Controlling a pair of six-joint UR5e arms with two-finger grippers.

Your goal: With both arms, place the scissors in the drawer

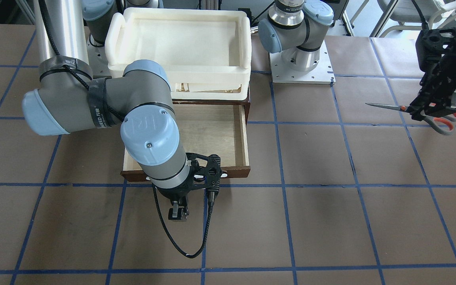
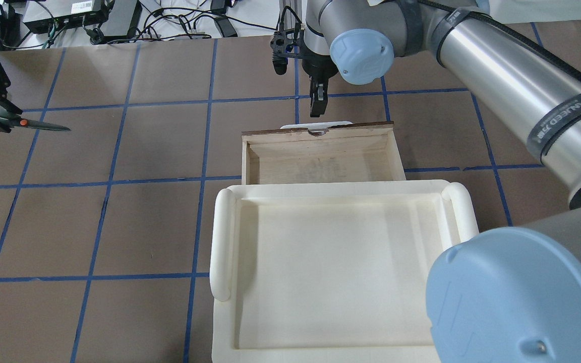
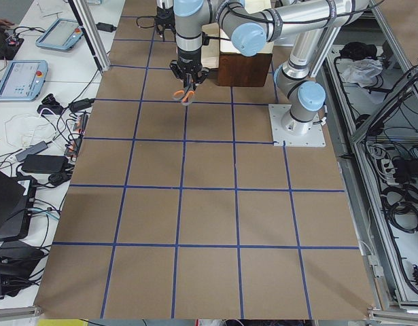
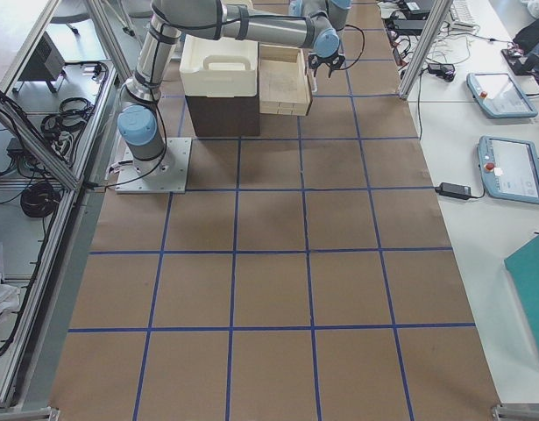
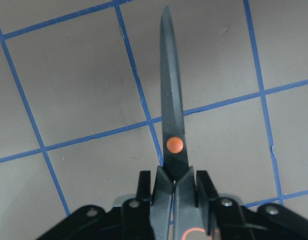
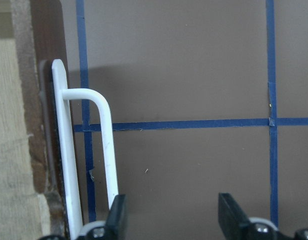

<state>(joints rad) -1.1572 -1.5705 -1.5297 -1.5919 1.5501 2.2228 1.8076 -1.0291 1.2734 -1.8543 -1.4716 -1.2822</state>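
The scissors [image 1: 403, 107] are clamped at the handle end in my left gripper [image 1: 436, 107], held level above the table with the blades pointing toward the drawer. They also show in the overhead view [image 2: 43, 125] and in the left wrist view [image 5: 173, 125]. The dark wooden drawer [image 1: 212, 130] is pulled open, its pale interior [image 2: 321, 161] bare. My right gripper [image 1: 178, 211] hangs just in front of the drawer's front. In the right wrist view it [image 6: 175, 215] is open, with the white bar handle [image 6: 107, 145] just outside one finger.
A cream-white plastic tray [image 1: 180, 85] sits on the cabinet above the drawer; in the overhead view it [image 2: 222, 242] fills the near centre. The right arm's elbow [image 1: 149, 134] overhangs the drawer's side. Brown table paper with a blue tape grid lies all around.
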